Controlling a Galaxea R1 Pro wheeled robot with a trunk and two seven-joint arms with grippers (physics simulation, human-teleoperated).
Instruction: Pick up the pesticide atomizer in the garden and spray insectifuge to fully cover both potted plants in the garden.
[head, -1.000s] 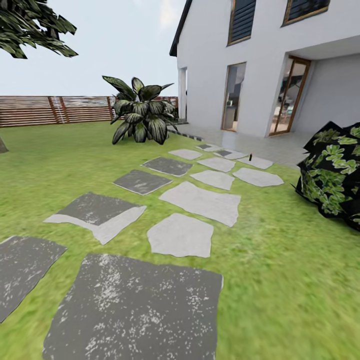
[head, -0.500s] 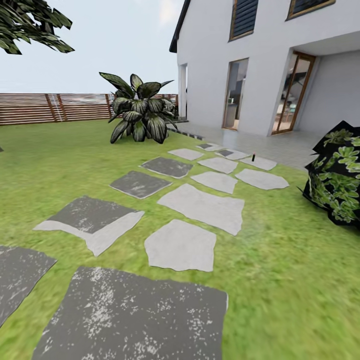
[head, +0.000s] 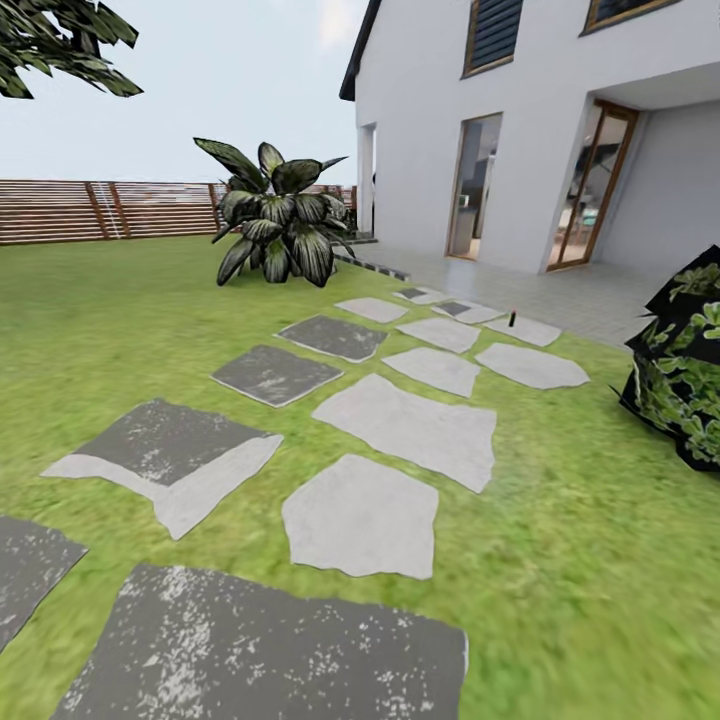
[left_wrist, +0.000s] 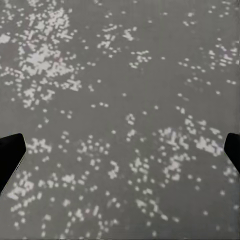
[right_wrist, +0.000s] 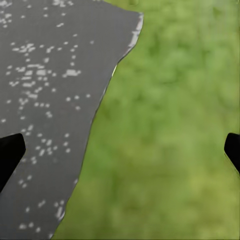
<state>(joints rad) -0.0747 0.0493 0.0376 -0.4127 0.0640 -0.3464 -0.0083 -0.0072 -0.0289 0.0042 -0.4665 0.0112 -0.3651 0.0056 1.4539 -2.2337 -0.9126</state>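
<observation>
The pesticide atomizer (head: 512, 319), a tiny dark bottle with a red top, stands far ahead on a pale stepping stone (head: 524, 328) near the house terrace. The two small potted plants are out of view. My left gripper (left_wrist: 120, 155) is open; its black fingertips (left_wrist: 10, 152) sit at the picture's edges over a dark speckled paving slab (left_wrist: 120, 100). Also open, my right gripper (right_wrist: 120, 155) hangs over the edge of a dark slab (right_wrist: 45, 100) and the grass beside it, with nothing between its fingers.
Grey stepping stones (head: 405, 425) run across the lawn toward the white house (head: 500, 120). A big broad-leaved plant (head: 275, 215) stands at the back, a dark leafy bush (head: 685, 370) at the right, and a wooden fence (head: 100, 210) behind.
The whole head view has shifted as the camera moves forward along the stones. The bush has slid toward the right edge, and the atomizer sits slightly lower and to the right.
</observation>
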